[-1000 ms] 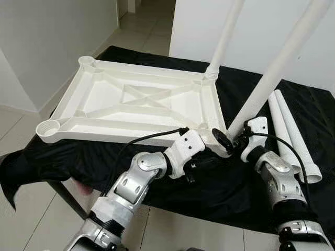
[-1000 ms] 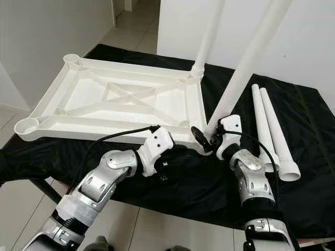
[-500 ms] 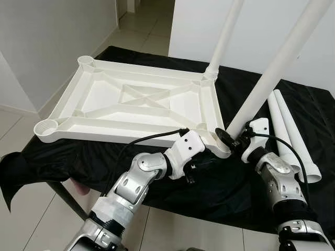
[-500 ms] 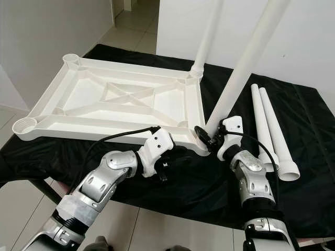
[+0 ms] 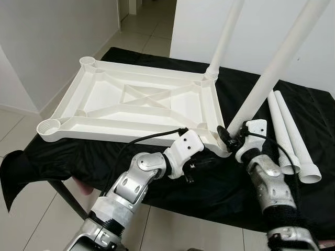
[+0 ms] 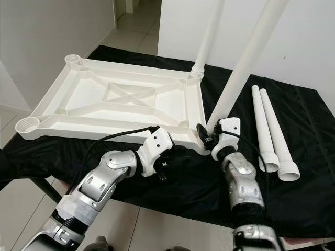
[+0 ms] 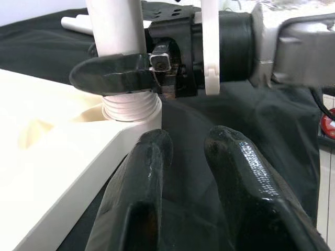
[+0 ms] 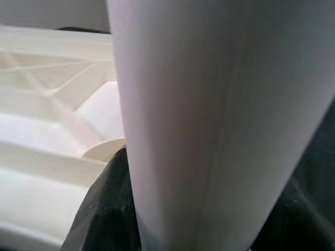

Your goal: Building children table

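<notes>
Two legs (image 5: 225,36) on tabletop (image 5: 136,104), right gripper (image 5: 233,137) clasping one

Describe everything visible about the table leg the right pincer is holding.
The leg is a long, smooth white tube, plastic by its look, leaning slightly and running out of the top of the head views. Its ribbed lower end sits in the near right corner socket of the upturned tabletop. The right pincer grips it just above the socket.

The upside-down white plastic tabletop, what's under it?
The white plastic tabletop lies on a black cloth draped over a stand; the stand's surface is covered, with one dark leg visible.
</notes>
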### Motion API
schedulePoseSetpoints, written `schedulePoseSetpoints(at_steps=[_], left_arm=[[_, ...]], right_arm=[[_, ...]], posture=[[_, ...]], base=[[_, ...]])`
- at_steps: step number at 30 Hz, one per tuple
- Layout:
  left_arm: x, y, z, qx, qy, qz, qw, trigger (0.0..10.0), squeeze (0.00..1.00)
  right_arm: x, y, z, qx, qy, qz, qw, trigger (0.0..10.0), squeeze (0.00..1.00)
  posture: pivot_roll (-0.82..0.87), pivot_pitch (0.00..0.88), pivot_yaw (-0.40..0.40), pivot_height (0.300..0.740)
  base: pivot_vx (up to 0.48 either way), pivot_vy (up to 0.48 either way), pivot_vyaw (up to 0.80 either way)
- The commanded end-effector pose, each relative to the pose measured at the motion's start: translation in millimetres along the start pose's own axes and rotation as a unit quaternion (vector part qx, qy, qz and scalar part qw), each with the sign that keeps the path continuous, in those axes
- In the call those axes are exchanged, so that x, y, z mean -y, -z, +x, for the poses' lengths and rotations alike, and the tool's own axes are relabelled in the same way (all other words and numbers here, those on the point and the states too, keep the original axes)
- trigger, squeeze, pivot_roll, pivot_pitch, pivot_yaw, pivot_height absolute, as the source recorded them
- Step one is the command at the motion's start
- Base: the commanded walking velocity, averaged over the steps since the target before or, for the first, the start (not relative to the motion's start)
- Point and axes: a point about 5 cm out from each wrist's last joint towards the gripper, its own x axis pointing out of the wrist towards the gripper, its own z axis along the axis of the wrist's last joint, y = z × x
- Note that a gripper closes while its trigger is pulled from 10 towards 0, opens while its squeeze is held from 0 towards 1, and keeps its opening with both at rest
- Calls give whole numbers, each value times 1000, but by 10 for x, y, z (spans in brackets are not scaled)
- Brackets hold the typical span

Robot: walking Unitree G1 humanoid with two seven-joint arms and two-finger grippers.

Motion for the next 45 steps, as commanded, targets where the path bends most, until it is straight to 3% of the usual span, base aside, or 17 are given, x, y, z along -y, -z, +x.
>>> schedulePoseSetpoints(at_steps=[1, 6, 13, 19, 20, 24, 35, 36, 37, 43, 45], left_arm=[[-42, -19, 8, -1, -23, 11, 1000, 10000, 0], [-46, -2, -6, -5, -24, 14, 1000, 10000, 0], [-116, -3, 2, -5, -47, 14, 999, 10000, 0], [-165, -32, 10, 5, -65, 14, 998, 10000, 0], [-188, -40, 10, 6, -72, 13, 997, 10000, 0], [-188, -40, 10, 6, -72, 13, 997, 10000, 0], [-274, -53, -12, 14, -109, 5, 994, 10000, 0], [-299, -54, -16, 13, -118, 3, 993, 10000, 0], [-325, -54, -18, 13, -124, 2, 992, 10000, 0], [-361, -54, -19, 12, -132, 3, 991, 10000, 0], [-397, -79, -19, 20, -139, -2, 990, 10000, 0]], right_arm=[[24, 216, -77, -56, 34, -10, 998, 10000, 0], [-94, 284, -121, -52, 124, 6, 991, 10000, 0], [-179, 230, -158, -36, 199, 35, 979, 10000, 0], [-181, 214, -178, -32, 204, 35, 978, 10000, 0], [-150, 203, -202, -25, 210, 32, 977, 10000, 1000], [-150, 203, -202, -25, 210, 32, 977, 10000, 1000], [-114, 178, -393, 4, 223, 20, 975, 10000, 1000], [-130, 196, -441, 3, 219, 18, 976, 10000, 286], [-152, 207, -497, 4, 214, 13, 977, 10000, 0], [-190, 213, -605, 13, 202, 7, 979, 10000, 0], [-229, 182, -726, 34, 180, 9, 983, 10000, 0]], posture=[[74, 0, -75, 740], [75, 0, -75, 740], [71, 0, -77, 740], [69, 0, -78, 740], [69, 0, -80, 740], [69, 0, -80, 740], [66, 0, -82, 740], [64, 0, -82, 740], [63, 0, -80, 740], [60, 0, -79, 740], [50, 0, -72, 740]], base=[[0, 0, 0], [0, 0, 0], [0, 0, 0], [0, 0, 0], [0, 0, 0], [0, 0, 0], [0, 0, 0], [0, 0, 0], [0, 0, 0], [0, 0, 0], [0, 0, 0]])
